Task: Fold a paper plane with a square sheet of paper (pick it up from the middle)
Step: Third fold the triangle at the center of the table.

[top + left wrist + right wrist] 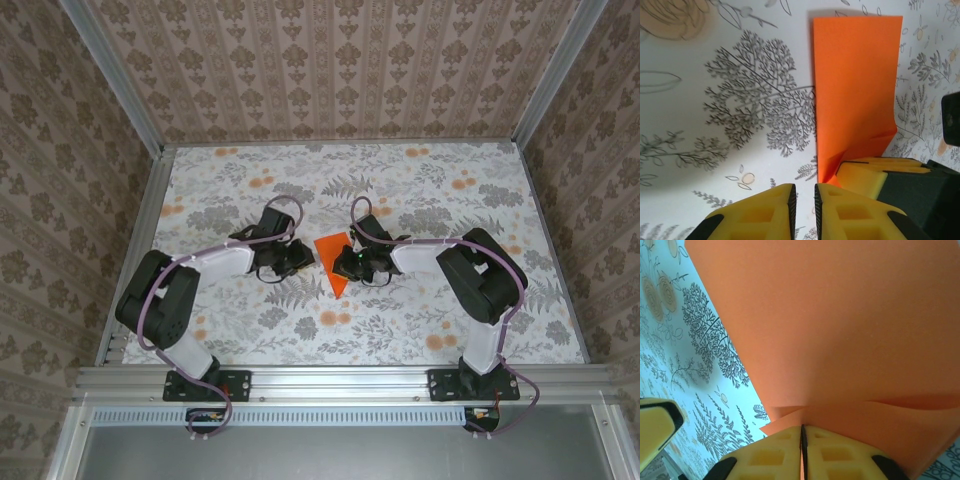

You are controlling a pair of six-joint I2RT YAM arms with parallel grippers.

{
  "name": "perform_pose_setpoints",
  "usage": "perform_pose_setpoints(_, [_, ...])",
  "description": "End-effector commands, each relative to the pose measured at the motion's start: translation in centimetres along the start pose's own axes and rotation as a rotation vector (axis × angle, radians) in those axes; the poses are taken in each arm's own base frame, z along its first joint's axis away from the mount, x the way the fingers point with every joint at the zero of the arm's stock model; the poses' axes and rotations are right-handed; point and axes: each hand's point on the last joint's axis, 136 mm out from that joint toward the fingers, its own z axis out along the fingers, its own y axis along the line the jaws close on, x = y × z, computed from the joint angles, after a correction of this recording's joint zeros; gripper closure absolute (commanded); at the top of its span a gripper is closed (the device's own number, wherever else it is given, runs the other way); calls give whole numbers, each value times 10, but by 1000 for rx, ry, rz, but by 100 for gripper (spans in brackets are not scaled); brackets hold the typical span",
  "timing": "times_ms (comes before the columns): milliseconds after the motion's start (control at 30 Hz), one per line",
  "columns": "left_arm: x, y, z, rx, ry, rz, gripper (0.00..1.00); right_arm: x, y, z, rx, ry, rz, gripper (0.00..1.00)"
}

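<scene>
While the right gripper (802, 442) is clamped on one end of the square sheet of paper (840, 315), with orange showing in the seam between its pads, the left gripper (805, 200) sits just beside that end. Its pads nearly meet and hold nothing. The sheet, creased to a narrower strip, lies mid-table (250, 330) between the arms. From the left wrist its long axis runs straight away from the fingers, offset toward the right arm. The left gripper would have to shift sideways to reach it. The top view places the strip but hides the pinch, which the right wrist view shows. The left wrist view adds the kink beside the right finger (862, 175).
</scene>
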Motion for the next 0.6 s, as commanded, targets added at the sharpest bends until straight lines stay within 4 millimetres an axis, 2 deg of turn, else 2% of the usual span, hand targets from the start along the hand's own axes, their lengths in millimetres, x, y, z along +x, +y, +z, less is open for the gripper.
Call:
perform_pose_setpoints(0, [13, -10, 1, 37, 21, -3, 82, 10, -33, 8, 113, 22, 39, 94])
perform_pose_setpoints(200, [32, -23, 18, 81, 71, 8, 87, 12, -36, 10, 121, 35, 35, 98])
perform_pose_setpoints(367, [30, -32, 25, 88, 79, 30, 91, 14, -36, 11, 117, 43, 31, 100])
perform_pose_setpoints(567, [25, -33, 33, 62, 78, 35, 95, 14, -34, 10, 111, 44, 30, 100])
